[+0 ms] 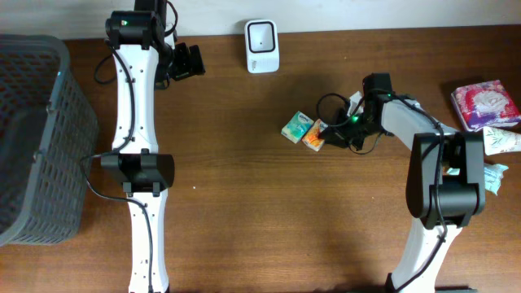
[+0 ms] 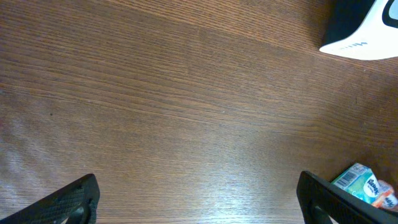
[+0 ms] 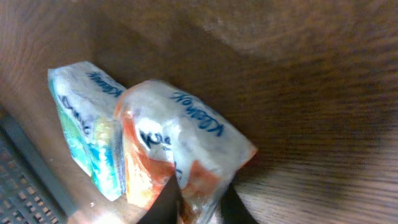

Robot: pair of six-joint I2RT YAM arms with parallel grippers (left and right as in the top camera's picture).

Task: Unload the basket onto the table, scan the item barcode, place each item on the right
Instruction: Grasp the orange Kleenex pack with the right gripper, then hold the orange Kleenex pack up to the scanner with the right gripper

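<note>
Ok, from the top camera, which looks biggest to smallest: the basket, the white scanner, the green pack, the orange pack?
1. grey plastic basket
2. white barcode scanner
3. green tissue pack and orange tissue pack look alike; the right hand partly covers the orange one.

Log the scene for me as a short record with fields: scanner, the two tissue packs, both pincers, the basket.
scanner: white, far side, near centre
orange pack: lying against the green pack
right pincer: shut on orange pack, pinching its wrapper
left pincer: open, empty, near scanner
basket: grey, left edge
pink pack: right edge, untouched
</note>
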